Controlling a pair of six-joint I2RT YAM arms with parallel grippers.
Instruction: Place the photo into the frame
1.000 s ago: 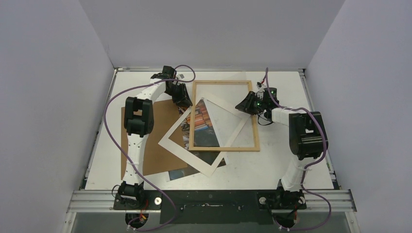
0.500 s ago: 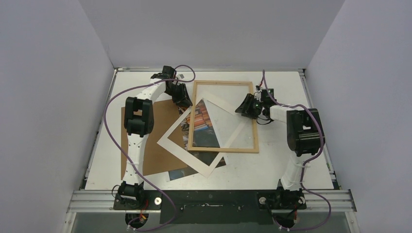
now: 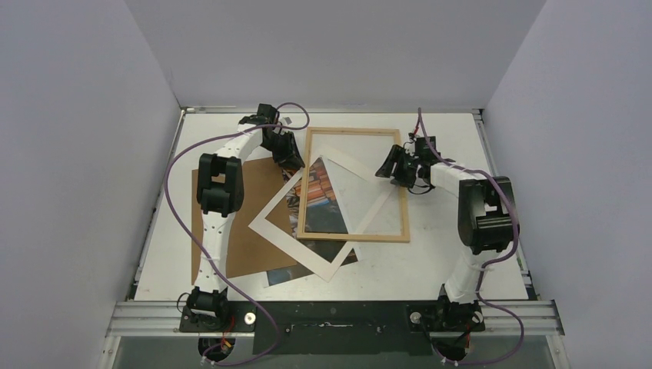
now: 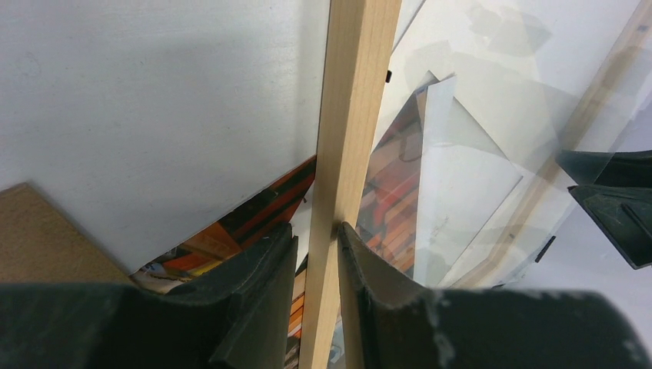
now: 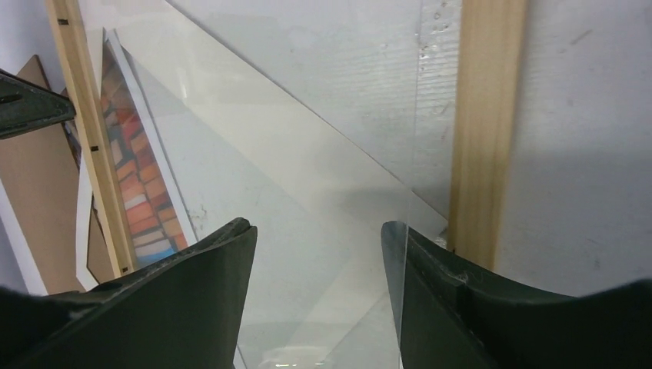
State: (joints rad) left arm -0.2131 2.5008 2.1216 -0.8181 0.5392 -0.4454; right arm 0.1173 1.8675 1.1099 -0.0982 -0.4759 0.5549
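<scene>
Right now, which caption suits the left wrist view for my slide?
Left jaws grip the frame by its light-wood rail, photo beneath, brown backing board at left.

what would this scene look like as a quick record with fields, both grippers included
frame: lying over the mat and photo
photo: tilted, partly under mat and frame, not fitted in
mat: askew, partly under the frame
backing board: left of the frame, beneath the left arm
left gripper: shut on the frame's left rail
right gripper: open beside the right rail, holding nothing
</scene>
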